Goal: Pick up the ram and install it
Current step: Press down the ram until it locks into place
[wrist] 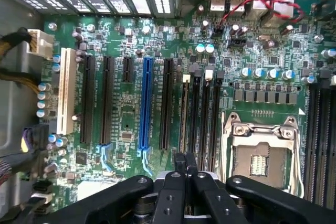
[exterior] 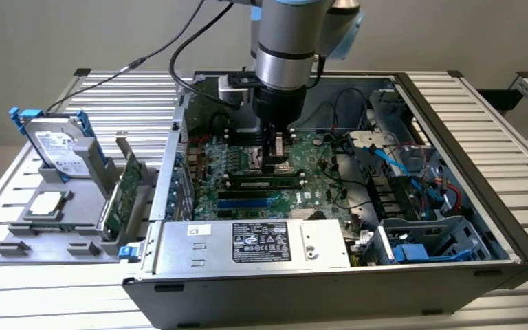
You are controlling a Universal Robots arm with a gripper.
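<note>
The ram (exterior: 264,182), a narrow green stick with dark chips, stands on edge in a memory slot on the motherboard (exterior: 245,155) inside the open computer case. My gripper (exterior: 278,167) hangs straight down over it, its tips at the stick's top edge. In the wrist view the fingers (wrist: 178,174) are pressed together, and my gripper (wrist: 185,155) sits in line with the ram (wrist: 185,114), seen edge-on in the first slot beside three empty black slots. Whether the tips touch the stick is hidden.
The CPU socket (wrist: 260,156) lies just beside the memory slots. The power supply (exterior: 255,240) fills the case front, with cables and drive cages (exterior: 420,234) at the exterior view's right. Outside, a grey holder (exterior: 53,237) carries the hard drive (exterior: 58,148) and the expansion card (exterior: 122,189).
</note>
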